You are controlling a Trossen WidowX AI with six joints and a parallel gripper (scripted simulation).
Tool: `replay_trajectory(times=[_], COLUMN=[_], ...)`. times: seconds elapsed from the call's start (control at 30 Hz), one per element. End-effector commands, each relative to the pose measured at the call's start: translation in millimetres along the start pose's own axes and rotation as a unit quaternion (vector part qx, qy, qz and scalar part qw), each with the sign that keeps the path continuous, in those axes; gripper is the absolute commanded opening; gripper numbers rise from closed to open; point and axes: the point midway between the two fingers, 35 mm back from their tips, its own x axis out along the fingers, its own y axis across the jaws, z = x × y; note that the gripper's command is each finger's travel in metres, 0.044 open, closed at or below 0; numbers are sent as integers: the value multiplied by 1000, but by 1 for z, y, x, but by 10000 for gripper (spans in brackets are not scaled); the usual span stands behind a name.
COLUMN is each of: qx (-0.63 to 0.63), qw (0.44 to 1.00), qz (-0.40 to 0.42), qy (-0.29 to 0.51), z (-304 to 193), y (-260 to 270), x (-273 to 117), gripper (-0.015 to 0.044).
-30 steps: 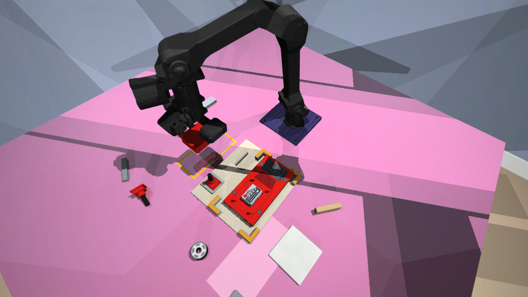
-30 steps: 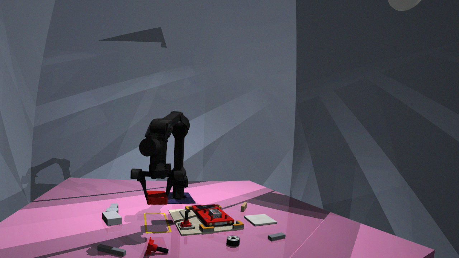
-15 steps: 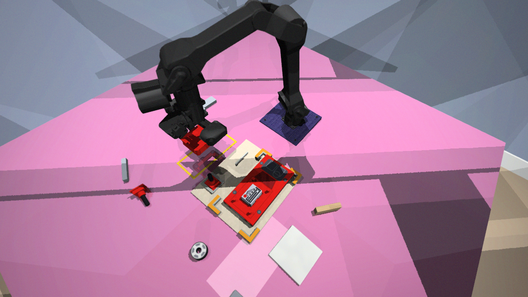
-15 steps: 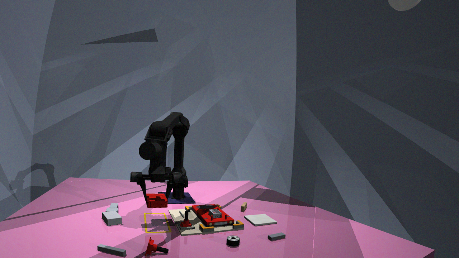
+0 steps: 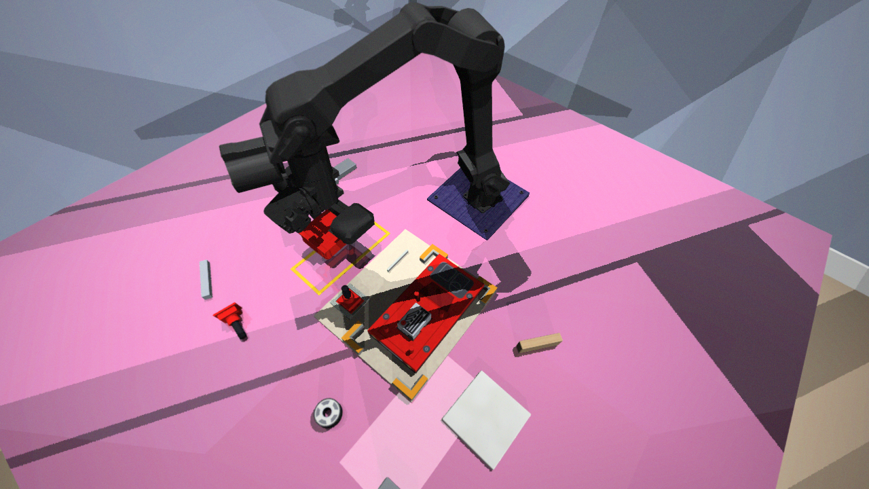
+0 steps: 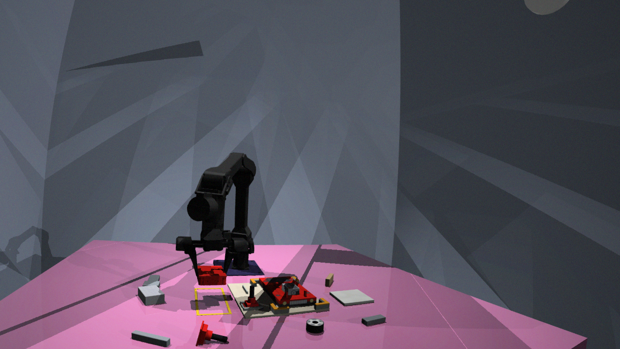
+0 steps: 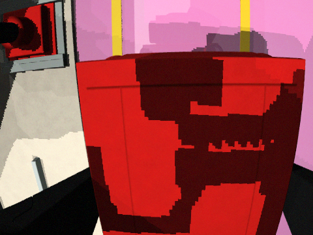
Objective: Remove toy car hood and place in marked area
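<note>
The gripper point(image 5: 326, 227) point(image 6: 211, 274) point(image 7: 192, 176) holds the red hood point(image 5: 324, 238) point(image 6: 211, 276) point(image 7: 153, 137) above the pink table point(image 5: 607, 389) point(image 6: 108, 256) point(image 7: 277, 19).

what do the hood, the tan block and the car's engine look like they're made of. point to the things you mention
The hood point(image 5: 326, 236) point(image 6: 211, 275) point(image 7: 153, 147): probably molded plastic, smooth, evenly red, with thin panel lines.

The tan block point(image 5: 539, 343) point(image 6: 329, 279): likely bare wood, judging only by its pale brown color.

The engine point(image 5: 414, 321) point(image 6: 290, 288): silvery gray and ribbed on top, so metal or metallic-painted plastic; the look doesn't settle which.
</note>
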Motion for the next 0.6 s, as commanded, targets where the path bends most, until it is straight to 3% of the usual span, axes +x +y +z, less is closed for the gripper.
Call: replay_trajectory(times=[0.0, 0.57], qx=[-1, -1], qw=[1000, 1000], qz=[4, 4], qy=[2, 2], z=[-1, -2], y=[2, 2], x=[5, 18], gripper=[0, 0])
